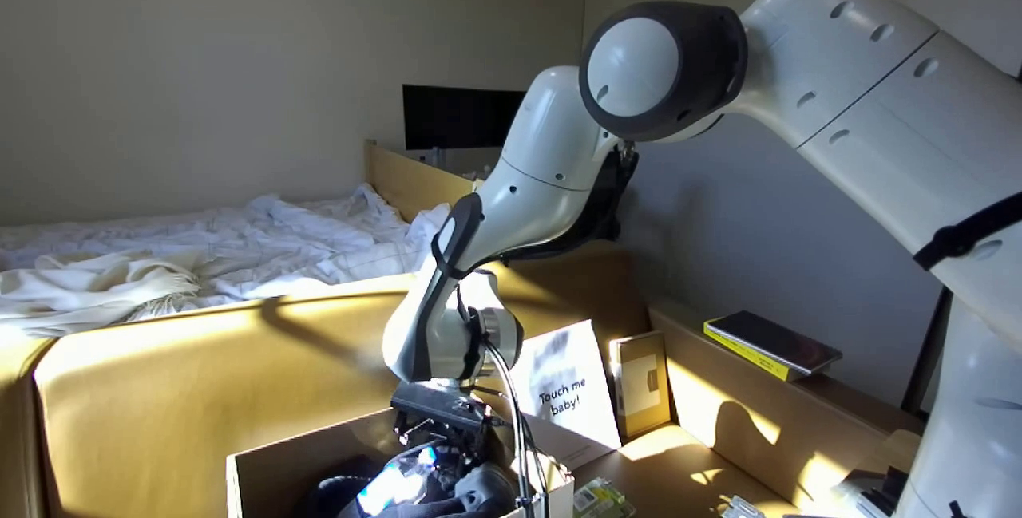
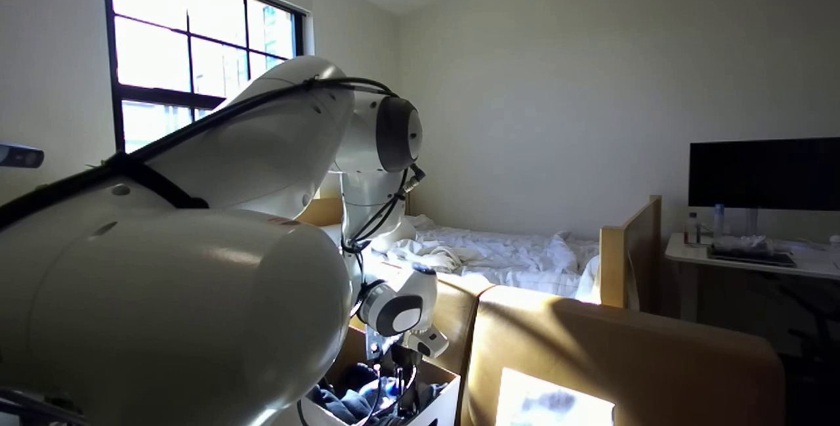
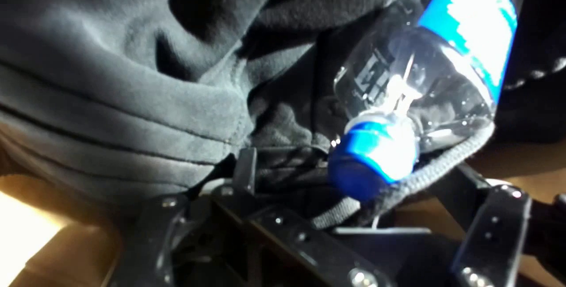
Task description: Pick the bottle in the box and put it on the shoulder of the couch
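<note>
A clear bottle (image 3: 411, 79) with a blue cap and blue label lies on dark clothing (image 3: 132, 88) in the wrist view. In both exterior views it is partly hidden, a bright patch of the bottle (image 1: 403, 482) showing inside the cardboard box (image 1: 307, 454). My gripper (image 3: 353, 176) reaches down into the box with its jaws apart. The bottle's cap lies in the space between the fingers, not visibly clamped. A grey cord passes beside the cap. The mustard couch (image 1: 192, 390) stands behind the box; its back top and its arm (image 1: 718, 414) show.
A white printed card (image 1: 563, 398) and a framed picture (image 1: 641, 382) lean on the couch beside the box. A dark-topped yellow book (image 1: 770, 342) rests on the couch arm. Small packages (image 1: 600, 500) lie on the seat. Behind the couch is a bed (image 1: 263, 247).
</note>
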Available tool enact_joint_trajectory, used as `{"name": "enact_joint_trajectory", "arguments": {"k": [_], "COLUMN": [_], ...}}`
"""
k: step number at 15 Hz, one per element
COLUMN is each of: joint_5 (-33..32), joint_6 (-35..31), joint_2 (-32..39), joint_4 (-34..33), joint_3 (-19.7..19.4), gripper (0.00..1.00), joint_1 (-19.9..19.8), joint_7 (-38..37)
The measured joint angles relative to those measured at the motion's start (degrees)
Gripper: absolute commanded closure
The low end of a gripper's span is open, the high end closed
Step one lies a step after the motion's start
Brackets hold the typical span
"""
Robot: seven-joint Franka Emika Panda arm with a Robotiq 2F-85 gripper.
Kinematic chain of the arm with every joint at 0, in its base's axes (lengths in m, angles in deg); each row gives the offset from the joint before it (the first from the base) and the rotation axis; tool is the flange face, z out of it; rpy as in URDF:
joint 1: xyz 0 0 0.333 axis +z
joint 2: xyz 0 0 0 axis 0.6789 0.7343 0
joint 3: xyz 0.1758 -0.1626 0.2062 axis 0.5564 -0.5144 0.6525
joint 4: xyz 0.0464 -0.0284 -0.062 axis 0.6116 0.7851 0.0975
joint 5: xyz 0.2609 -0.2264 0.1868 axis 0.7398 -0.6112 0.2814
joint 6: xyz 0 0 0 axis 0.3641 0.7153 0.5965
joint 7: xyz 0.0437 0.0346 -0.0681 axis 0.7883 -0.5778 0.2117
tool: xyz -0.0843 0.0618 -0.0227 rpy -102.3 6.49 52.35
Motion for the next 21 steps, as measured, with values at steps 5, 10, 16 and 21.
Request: {"name": "enact_joint_trajectory", "arguments": {"k": [5, 10, 16, 21], "joint_5": [-2.8, -5.9, -7.3, -7.5], "joint_6": [12.5, 27.8, 35.9, 37.8], "joint_2": [0.0, -3.3, -9.4, -9.4], "joint_4": [-1.9, -2.4, -2.0, -1.1], "joint_3": [6.5, 9.1, 10.5, 9.1], "gripper": [0.00, 0.00, 0.00, 0.00], "joint_1": [-6.7, -8.8, -8.7, -8.6], "joint_7": [4.9, 8.4, 15.0, 16.8]}}
